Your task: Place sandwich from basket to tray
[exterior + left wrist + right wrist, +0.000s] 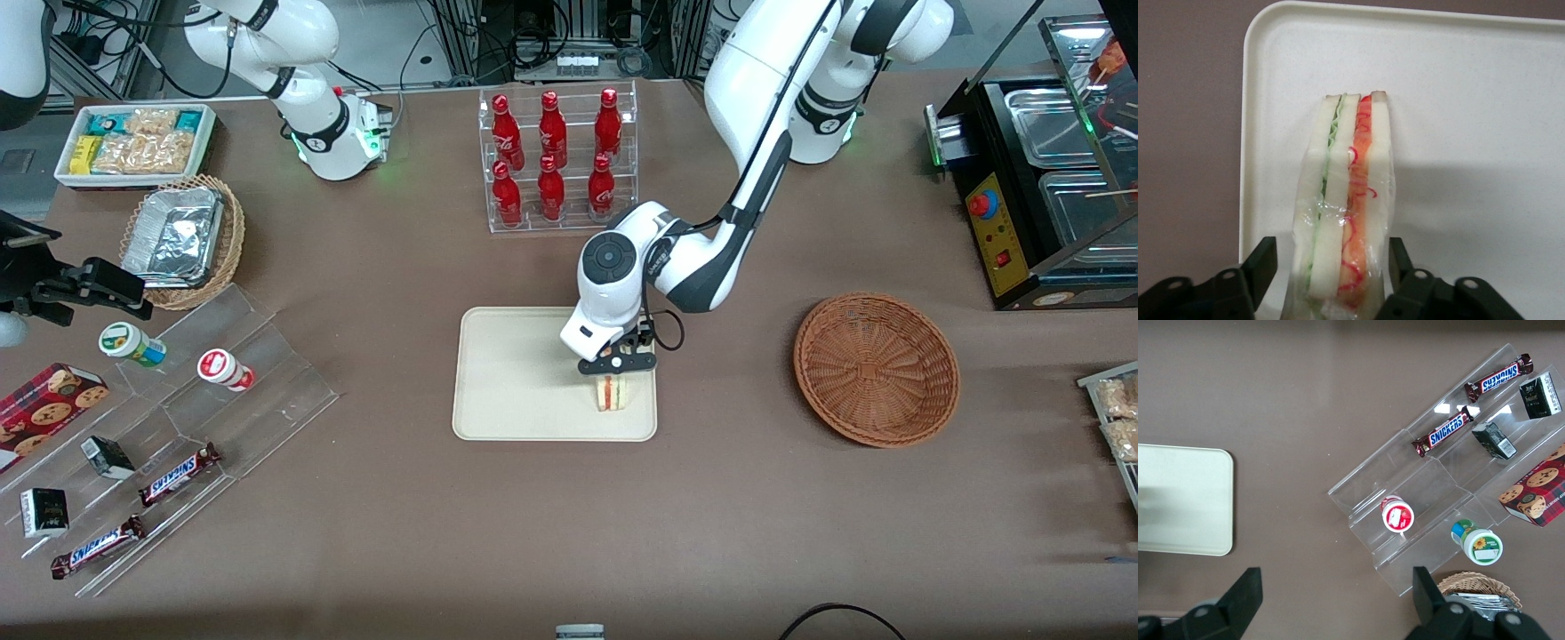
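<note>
From the front, the left arm's gripper (620, 363) is down over the tray (507, 382), at the middle of the working arm's side; the sandwich (610, 392) stands on its edge on the tray just under the fingers, close to the rim there; the rest of the tray surface lies bare toward the parked arm's end; the basket (876, 369) sits well apart toward the working arm's end, with brown table (729, 516) between.

From the left wrist, the gripper (1331, 267) straddles the sandwich (1345, 200); one finger (1399, 259) lies right against the wrapped bread, the other (1263, 261) stands a little off it, so the jaws look slightly parted rather than clamped; the tray (1471, 100) rim runs close beside the sandwich.

From the right wrist, only one end of the tray (1185, 500) shows.
</note>
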`<state>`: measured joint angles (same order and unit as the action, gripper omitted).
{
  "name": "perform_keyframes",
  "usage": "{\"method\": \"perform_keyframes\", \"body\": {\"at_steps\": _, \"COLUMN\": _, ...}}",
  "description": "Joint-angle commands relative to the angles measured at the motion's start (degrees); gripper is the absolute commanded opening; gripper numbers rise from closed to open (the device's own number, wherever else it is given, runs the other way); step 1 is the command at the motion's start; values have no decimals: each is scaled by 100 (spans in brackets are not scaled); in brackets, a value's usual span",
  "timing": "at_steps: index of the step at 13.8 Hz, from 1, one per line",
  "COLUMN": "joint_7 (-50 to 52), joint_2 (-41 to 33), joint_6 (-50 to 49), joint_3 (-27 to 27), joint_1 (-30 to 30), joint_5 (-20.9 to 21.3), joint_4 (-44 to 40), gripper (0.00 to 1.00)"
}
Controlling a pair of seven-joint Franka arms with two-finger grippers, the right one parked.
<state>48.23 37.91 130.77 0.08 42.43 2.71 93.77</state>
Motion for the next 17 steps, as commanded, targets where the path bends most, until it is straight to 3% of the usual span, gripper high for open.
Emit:
{"method": "perform_keyframes", "body": {"at_steps": 1, "joint_7": 36, "joint_2": -11, "joint_6": -25, "joint_3": 89, "joint_1": 81, "joint_5": 36, "joint_4": -201, "gripper": 99}}
{"method": "perform_keyframes", "body": {"at_steps": 10, "joint_7": 564, "joint_2": -1450, "joint_6": -1823, "joint_3": 317, "joint_1": -270, "joint_5": 54, "joint_4": -255, "gripper": 100}}
{"method": "perform_keyframes", "body": {"at_steps": 14, "joint_7": 433, "joint_2": -2496, "joint_6": -3020, "joint_3": 896, "joint_1": -420, "joint_5": 80, "joint_4": -228, "gripper": 100}}
{"method": "perform_keyframes", "body": {"at_steps": 17, "joint_7": -260, "joint_2": -3173, "joint_6": -3671, "joint_3": 1467, "joint_1": -447, "joint_5": 80, "joint_4": -149, "gripper": 100}}
